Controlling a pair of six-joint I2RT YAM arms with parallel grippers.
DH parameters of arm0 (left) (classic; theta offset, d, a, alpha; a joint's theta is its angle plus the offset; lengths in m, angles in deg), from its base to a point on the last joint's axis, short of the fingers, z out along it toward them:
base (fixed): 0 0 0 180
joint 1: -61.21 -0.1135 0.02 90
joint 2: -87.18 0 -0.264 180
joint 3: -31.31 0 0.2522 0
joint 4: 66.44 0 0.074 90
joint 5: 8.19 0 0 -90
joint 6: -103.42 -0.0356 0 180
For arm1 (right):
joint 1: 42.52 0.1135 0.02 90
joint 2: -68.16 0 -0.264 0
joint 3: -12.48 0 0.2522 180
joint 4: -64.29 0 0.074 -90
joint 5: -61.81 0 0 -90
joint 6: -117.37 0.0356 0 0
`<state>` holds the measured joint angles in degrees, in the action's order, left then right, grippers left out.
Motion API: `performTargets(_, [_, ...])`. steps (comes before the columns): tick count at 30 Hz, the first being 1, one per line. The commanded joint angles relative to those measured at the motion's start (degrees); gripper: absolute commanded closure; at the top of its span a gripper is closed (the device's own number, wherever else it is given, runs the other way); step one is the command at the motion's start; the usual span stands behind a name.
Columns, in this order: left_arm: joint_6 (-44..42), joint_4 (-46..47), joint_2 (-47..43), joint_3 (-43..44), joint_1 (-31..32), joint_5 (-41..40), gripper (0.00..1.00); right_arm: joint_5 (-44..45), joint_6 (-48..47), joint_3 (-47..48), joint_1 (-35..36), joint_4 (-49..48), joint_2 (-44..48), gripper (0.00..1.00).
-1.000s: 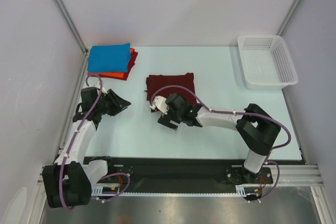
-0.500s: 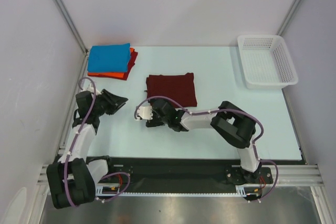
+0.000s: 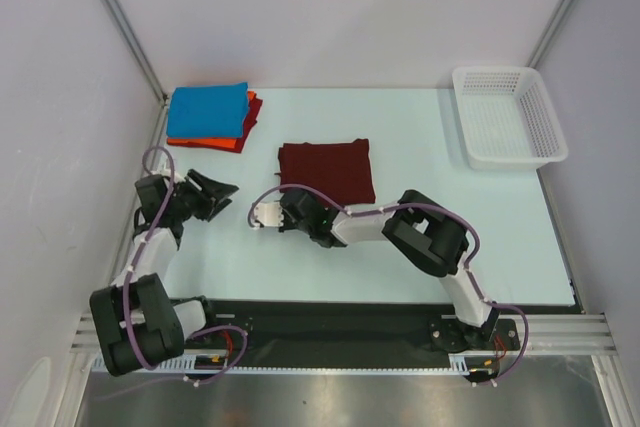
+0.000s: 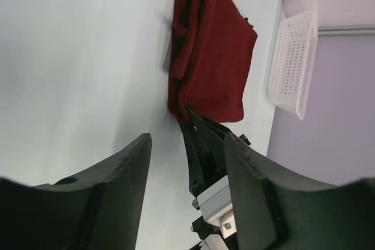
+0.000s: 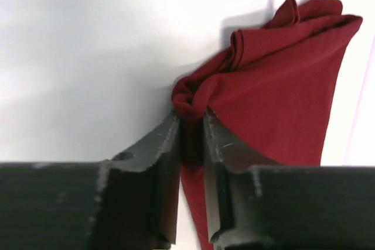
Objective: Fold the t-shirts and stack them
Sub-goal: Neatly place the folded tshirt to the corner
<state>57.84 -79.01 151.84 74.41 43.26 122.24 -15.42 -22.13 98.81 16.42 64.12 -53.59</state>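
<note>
— Maroon t-shirt point(image 3: 327, 169): where does it lie?
— Folded into a rough square on the pale tabletop point(image 3: 420, 147), about the middle and a little toward the far side. Its near left corner is bunched up into a ridge.
— What has hold of that corner?
— The right fingers point(image 5: 158, 162). They are clamped on the bunched cloth, one on each side of the fold, with only cloth between them. The right arm is bent low and reaches leftward across the tabletop.
— And the left fingers point(image 4: 117, 191)?
— Apart, with nothing between them. They sit over bare tabletop to the left of the maroon t-shirt and point toward it without touching it. They do not touch the tabletop. The left wrist view looks between them at the shirt, with the right fingers at its corner.
— The other shirts?
— The blue t-shirt point(image 3: 208, 109) lies folded on top of the orange-red t-shirt point(image 3: 215, 143) in the far left corner, apart from the maroon one.
— Anything else?
— A white mesh basket point(image 3: 497, 71) stands in the far right corner, well apart from all the shirts.
</note>
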Motion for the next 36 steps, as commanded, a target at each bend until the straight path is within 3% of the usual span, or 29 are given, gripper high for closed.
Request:
performTargets(1, [-3.4,-0.3,4.8,1.9,-0.2,2.1,0.4,-0.3,2.5,4.4,-0.2,4.1,-1.1,0.8])
performTargets(4, [-2.0,1.3,9.0,2.0,0.5,2.3,0.4,-0.7,6.2,7.0,-0.4,6.5,-0.4,0.85])
performTargets(6, [0.8,3.1,12.3,2.1,1.4,2.3,0.38,-0.7,8.8,8.4,-1.2,8.4,0.0,1.0])
performTargets(10, [6.4,7.9,17.8,3.2,5.7,0.3,0.28,-1.1,10.0,8.8,-2.0,8.8,1.6,1.0])
performTargets(15, [15.2,13.9,27.1,5.8,10.1,-0.6,0.26,-1.1,11.7,8.7,-2.4,8.7,3.7,1.0])
performTargets(17, [17.3,15.5,30.5,6.7,11.4,-0.9,0.18,-1.3,12.9,8.5,-3.1,8.6,4.5,1.0])
performTargets(29, [30.5,19.6,43.4,15.3,20.4,-2.6,0.16,-3.4,15.6,6.5,-4.4,7.0,8.5,1.0])
performTargets(36, [37.2,27.7,46.1,15.6,22.4,-3.7,0.12,-4.7,16.2,5.0,-5.1,6.5,9.3,1.0])
